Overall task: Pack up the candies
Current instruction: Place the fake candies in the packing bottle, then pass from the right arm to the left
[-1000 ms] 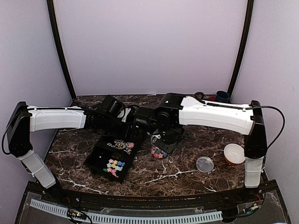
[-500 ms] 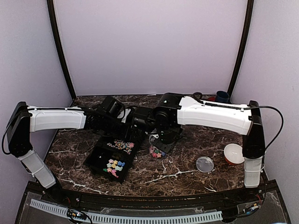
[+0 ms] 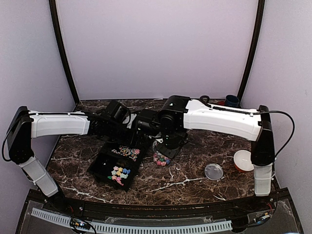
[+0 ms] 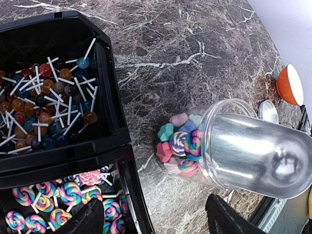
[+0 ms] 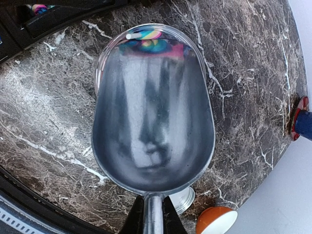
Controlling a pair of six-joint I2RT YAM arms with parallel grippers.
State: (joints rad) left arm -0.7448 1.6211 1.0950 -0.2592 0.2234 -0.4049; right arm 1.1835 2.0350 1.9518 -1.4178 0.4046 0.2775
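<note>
Right wrist: right end effector tight around handle of scoop.

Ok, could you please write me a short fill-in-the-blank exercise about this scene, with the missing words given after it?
1. The right gripper holds the metal scoop by its ____.
2. The clear jar of candies stands on the marble table, not in the ____ tray.
3. The left gripper has its jaws open and holds ____.
Missing words: handle; black; nothing.
</note>
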